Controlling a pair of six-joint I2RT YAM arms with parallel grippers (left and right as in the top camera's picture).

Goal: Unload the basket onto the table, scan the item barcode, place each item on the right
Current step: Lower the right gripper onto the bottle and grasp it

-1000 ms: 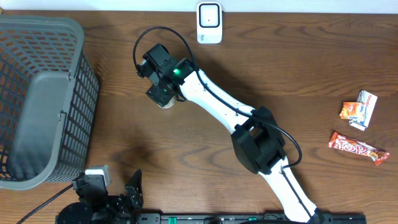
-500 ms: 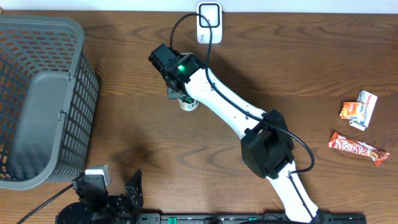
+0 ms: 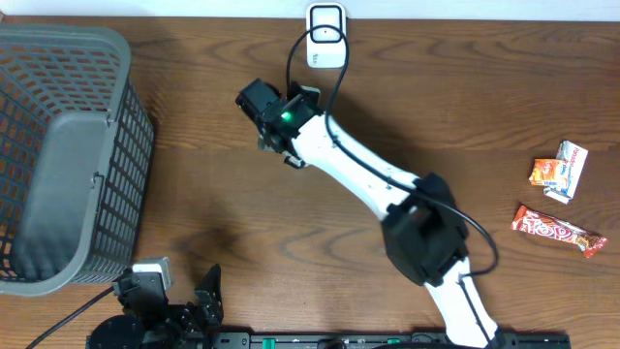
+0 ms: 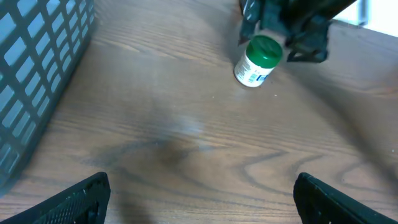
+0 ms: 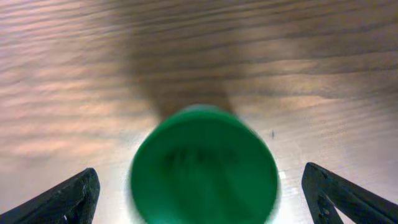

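showing a blurred label, green-capped bottle (image 4: 257,61), red bar (image 3: 550,231) reading "top"

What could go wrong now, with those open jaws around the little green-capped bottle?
The bottle looks tilted and blurred between the right gripper's open jaws, so nothing steadies it. It might topple and roll across the table. If it ends up lying down, its barcode could face away from the scanner, and regrasping a rolling bottle may be awkward.
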